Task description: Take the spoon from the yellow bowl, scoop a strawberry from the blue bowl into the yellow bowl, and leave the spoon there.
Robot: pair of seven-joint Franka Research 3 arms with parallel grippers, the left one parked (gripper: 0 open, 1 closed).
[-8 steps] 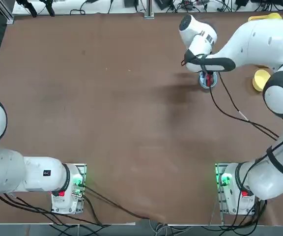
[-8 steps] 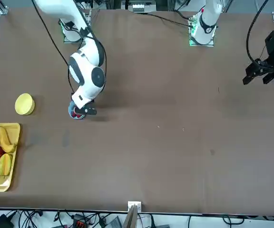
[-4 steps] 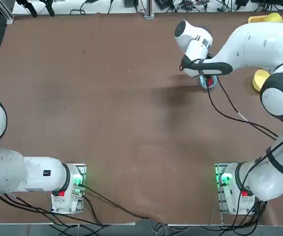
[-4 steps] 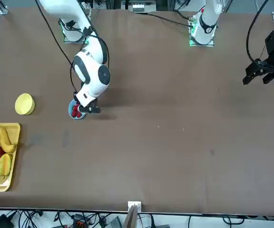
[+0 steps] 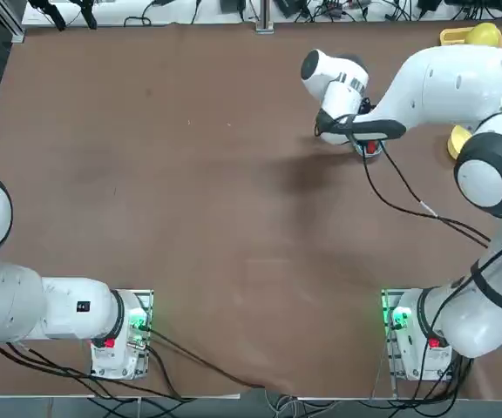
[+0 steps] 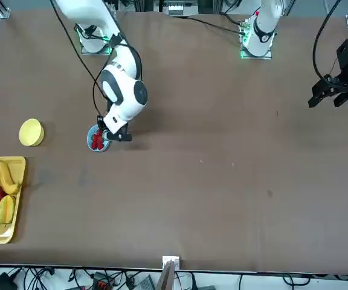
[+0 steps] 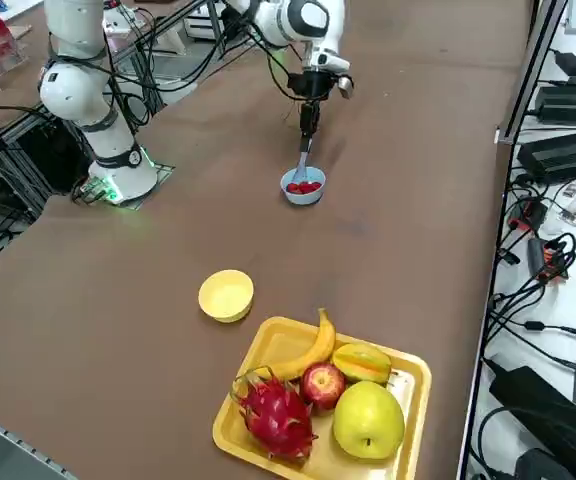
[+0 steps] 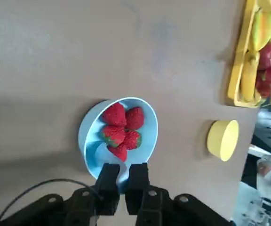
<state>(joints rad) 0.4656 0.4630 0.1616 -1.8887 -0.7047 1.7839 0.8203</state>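
Observation:
The blue bowl [image 8: 87, 133] holds several strawberries [image 8: 119, 129] and stands on the brown table, also visible in the side view [image 7: 303, 190] and front view [image 6: 95, 141]. My right gripper [image 8: 122, 170] hangs just above the bowl's rim, shut on the handle of the pale spoon [image 8: 102, 151], whose scoop lies inside the bowl beside the berries. From the side, the spoon [image 7: 301, 164] slants down from the gripper [image 7: 308, 124] into the bowl. The yellow bowl [image 7: 226, 296] stands empty a short way off [image 6: 31, 132].
A rectangular yellow tray [image 7: 411, 377] with a banana, an apple, a dragon fruit and other fruit lies past the yellow bowl near the table corner [image 6: 14, 199]. A black cable trails from my wrist over the table [image 5: 399, 196].
My right hand has turned slightly over the blue bowl, tilting the held spoon. The bowl and its berries show more in the front view. The grip is unchanged.

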